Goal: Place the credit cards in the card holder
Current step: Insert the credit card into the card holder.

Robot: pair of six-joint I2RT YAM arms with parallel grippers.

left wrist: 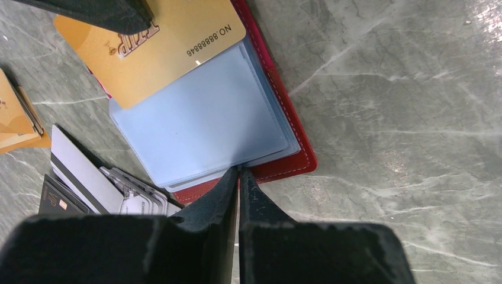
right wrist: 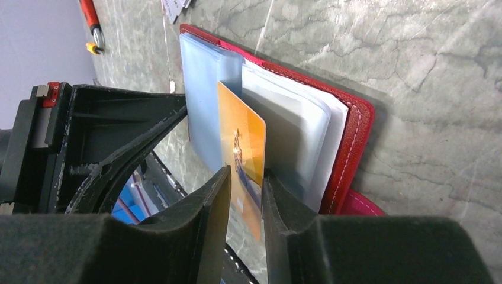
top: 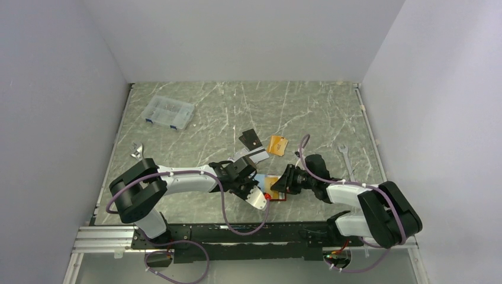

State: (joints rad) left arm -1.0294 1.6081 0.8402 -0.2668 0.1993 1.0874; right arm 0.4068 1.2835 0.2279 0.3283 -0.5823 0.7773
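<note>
- Card holder (left wrist: 299, 157): dark-red, folding. It is lying open on the tabletop (top: 237, 106) near the front edge, between the two arms. Its pale blue sleeves (left wrist: 207, 112) are fanning up from the cover.
- Gold card (right wrist: 243, 136): is standing partway into one sleeve, with a good share of it projecting on the right arm's side. It is not yet seated.
- Right end effector (right wrist: 247, 180): is straddling the projecting end of the gold card with jaws parted. A gap is showing beside the card, so the grip is looking released, though the oblique angle is leaving this slightly uncertain.
- Left end effector (left wrist: 238, 173): is sitting clenched, tips together and touching the sleeves' edge on the side opposite the card.
- Cards waiting: a grey-white striped card (left wrist: 83, 174), a black card (left wrist: 59, 204) and a second gold card (left wrist: 15, 118) are lying just beyond the holder.
- Further out: a clear compartment box (top: 169, 112) is sitting at the far left. A wrench (top: 138, 151) is lying to the left and a second wrench (top: 345, 157) to the right. A red-handled tool (right wrist: 90, 18) is lying far off to the left.
- Handling note: the step in hand is seating the gold card.
  - It is best done by pushing its free edge along the sleeve's line, flat and slow, while the left end effector is bracing the holder.
  - A skewed push is likely to buckle the sleeve or drag the holder.
</note>
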